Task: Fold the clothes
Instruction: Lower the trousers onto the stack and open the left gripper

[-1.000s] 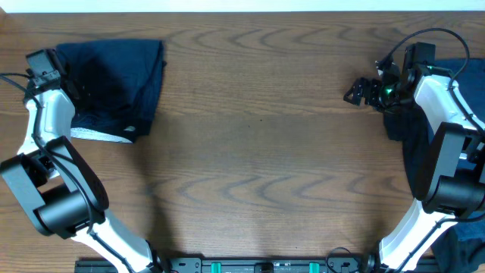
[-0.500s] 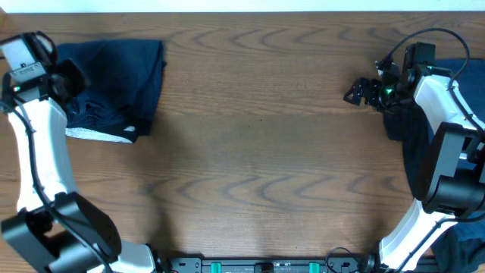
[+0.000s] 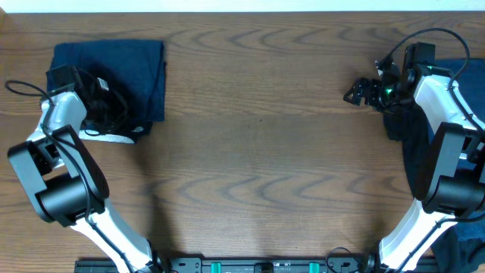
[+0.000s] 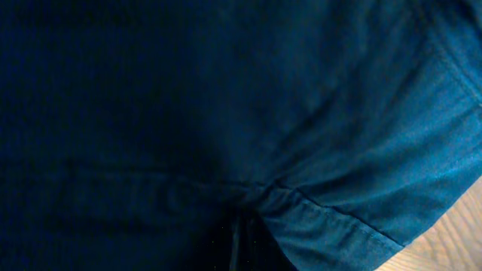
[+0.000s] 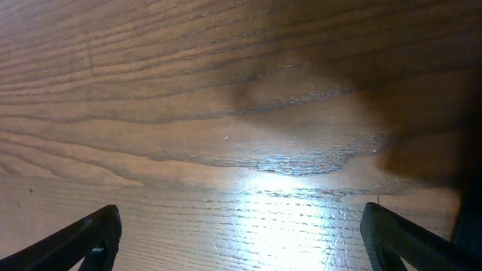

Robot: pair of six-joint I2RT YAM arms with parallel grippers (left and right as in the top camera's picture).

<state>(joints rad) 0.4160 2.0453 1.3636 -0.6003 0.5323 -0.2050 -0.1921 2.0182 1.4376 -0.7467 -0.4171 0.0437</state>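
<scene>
One arm moved: the left gripper swung out, then dropped back onto the folded navy garment in the table's far-left corner. Can't tell its grip, since the wrist view is all cloth. The right gripper hasn't budged, spread wide by the right-edge pile. Probably tidying that fold.

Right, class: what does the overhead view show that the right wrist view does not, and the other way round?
Only overhead: the folded dark blue garment at the table's top left, with the left gripper over its near edge. Only right wrist: a bright glare patch on the wood grain, and the fingertips standing wide apart. Both: the wooden table and the right gripper, which is over bare wood and holds nothing.
</scene>
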